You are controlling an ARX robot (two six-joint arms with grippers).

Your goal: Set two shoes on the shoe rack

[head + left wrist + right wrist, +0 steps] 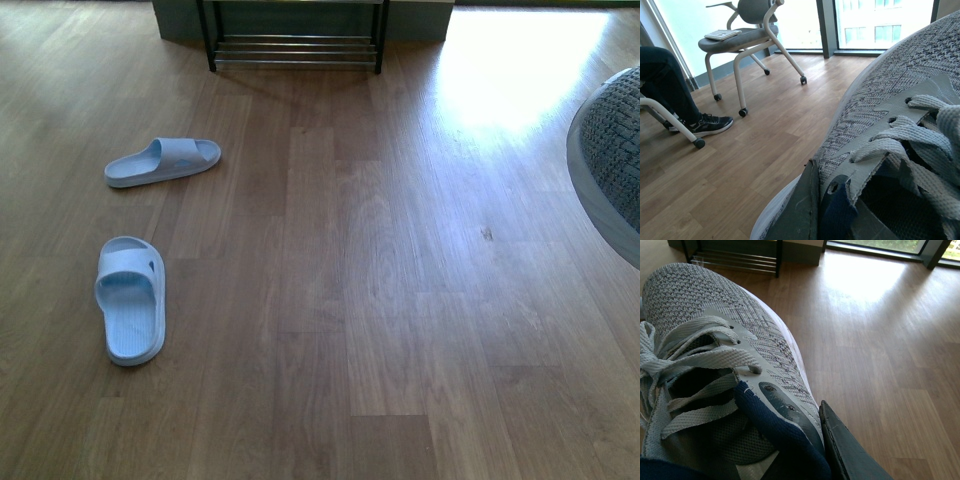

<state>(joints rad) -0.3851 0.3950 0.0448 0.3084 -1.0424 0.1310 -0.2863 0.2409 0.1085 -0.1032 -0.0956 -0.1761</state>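
What worries me is the grip. Each pincer pinches only the soft knit collar of a sneaker, with one finger outside and the other hidden inside, so the thick sole could swing the shoe or drag the collar free on the way to the rack (296, 45). The rack stands well ahead by the far wall. Its shelves are thin chrome bars with gaps, so a shoe set down tilted or crosswise could rock, or dip its toe between them. Two pale blue slides (163, 161) lie apart on the floor (400, 300) to the left, and a low sweep of my left arm could knock them. My left pincer (822, 215) is closed on the collar of the left sneaker (900, 85), which is held clear of the floor and out of the front view. My right pincer (832, 450) is closed on the right sneaker (700, 305), whose toe points toward the rack and shows at the right edge of the front view. Both are grey knit with flat pale laces, navy lining and a white sole.
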